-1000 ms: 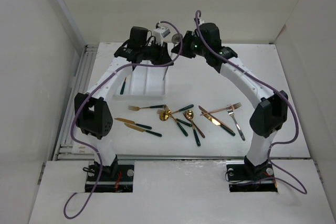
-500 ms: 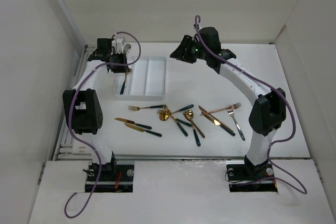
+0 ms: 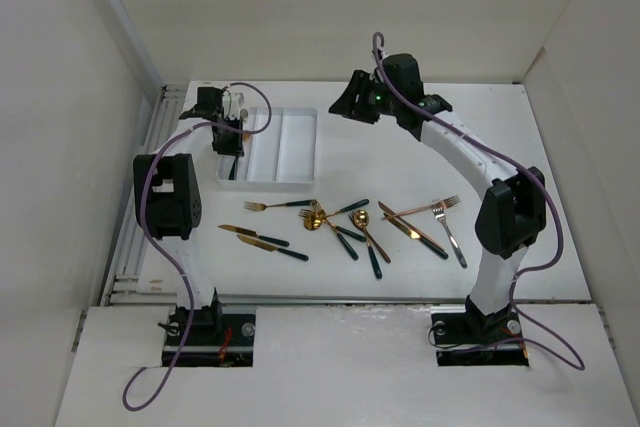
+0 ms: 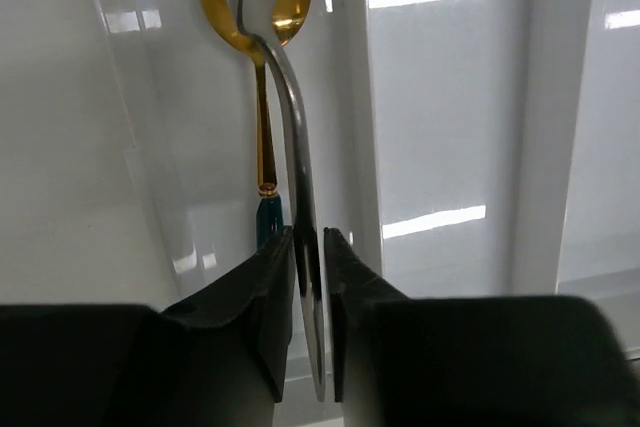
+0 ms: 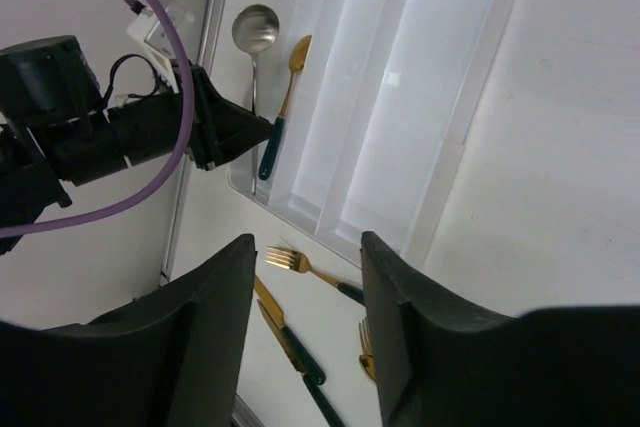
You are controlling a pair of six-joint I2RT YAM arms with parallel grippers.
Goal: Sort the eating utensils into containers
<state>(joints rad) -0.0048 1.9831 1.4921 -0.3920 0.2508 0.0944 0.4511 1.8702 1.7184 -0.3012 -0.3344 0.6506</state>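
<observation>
The containers are three compartments of a white tray [image 3: 314,147] [image 5: 478,87] [image 4: 355,97] at the back left. My left gripper [image 3: 229,140] [image 4: 310,237] is low over the left compartment, just opening around the handle of a silver spoon [image 4: 295,137] [image 5: 255,27] turned on edge. A gold spoon [image 4: 262,127] [image 5: 291,72] with a dark handle lies flat beside it. My right gripper [image 3: 346,105] [image 5: 307,247] hangs open with nothing in it, high beside the tray's far right corner. Several loose eating utensils [image 3: 345,225] lie on the table in front of the tray.
A gold fork [image 3: 280,205] [image 5: 300,262] lies just in front of the tray and two dark-handled knives [image 3: 265,241] [image 5: 290,337] nearer. More forks and a knife [image 3: 430,225] lie to the right. White walls enclose the table, and a rail [image 3: 150,187] runs along its left edge.
My left arm swung from the tray's far end to the left compartment, carrying the silver spoon down into it. My right gripper opened and drew slightly back.
</observation>
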